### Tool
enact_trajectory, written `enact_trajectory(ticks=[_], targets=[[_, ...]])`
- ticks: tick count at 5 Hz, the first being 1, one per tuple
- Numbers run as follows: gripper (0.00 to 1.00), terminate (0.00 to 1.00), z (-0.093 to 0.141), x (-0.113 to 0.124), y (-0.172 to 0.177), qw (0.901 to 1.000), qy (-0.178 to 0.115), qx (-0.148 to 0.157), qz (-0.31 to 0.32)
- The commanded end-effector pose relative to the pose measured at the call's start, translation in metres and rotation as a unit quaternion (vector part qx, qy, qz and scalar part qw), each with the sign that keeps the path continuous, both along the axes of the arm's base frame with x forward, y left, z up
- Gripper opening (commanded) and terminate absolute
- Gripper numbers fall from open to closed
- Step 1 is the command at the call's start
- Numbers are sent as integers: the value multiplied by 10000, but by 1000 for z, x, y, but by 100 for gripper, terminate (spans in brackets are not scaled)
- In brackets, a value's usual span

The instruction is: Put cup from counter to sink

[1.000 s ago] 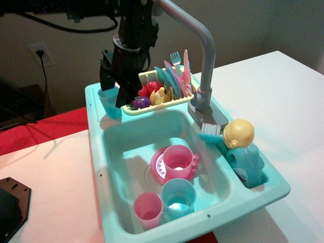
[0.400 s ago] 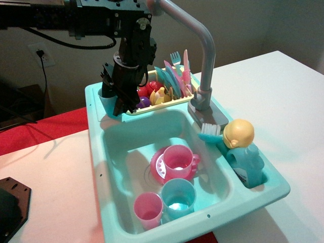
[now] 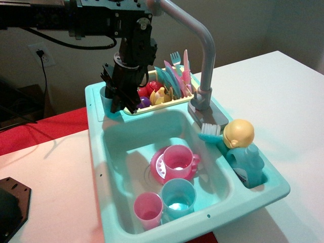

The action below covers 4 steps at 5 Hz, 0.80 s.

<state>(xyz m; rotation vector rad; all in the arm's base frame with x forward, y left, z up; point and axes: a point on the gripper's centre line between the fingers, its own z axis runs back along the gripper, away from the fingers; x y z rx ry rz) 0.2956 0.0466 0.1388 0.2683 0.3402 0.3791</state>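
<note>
**Gripper lowered over the cup at the back-left corner of the sink unit**

The black gripper [image 3: 120, 98] covers most of the cup [image 3: 107, 99]; only a strip of its rim and left wall shows beside the fingers, so its base and full outline are hidden. Whether the jaws are spread around the cup or pinching it cannot be told, since the dark fingers merge with the shadow behind them. The arm's upper part is cut off by the top edge.

What shows of the cup is plain light-blue plastic, without a handle. It stands on the counter [image 3: 96, 131] at the back-left corner of the sink [image 3: 126, 144], outside the basin and just left of the yellow dish rack [image 3: 167, 101].

Inside the sink, a pink cup on a pink plate [image 3: 178, 161] sits at the centre, with a small pink cup [image 3: 148, 209] and a wider blue cup [image 3: 178, 196] near the front wall. The grey faucet [image 3: 205, 66] rises behind the sink's right side.
</note>
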Motion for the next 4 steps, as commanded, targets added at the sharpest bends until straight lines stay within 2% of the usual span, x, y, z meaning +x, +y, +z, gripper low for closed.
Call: enact_trajectory(ticks=[1,3,4], targets=[[0,0,17,20,-39,9976,-351,-144,-575],[0,0,16,20,-87,9935,-424,-380,-989],[0,0,9,12,-84,9945,-520,-435,-800]])
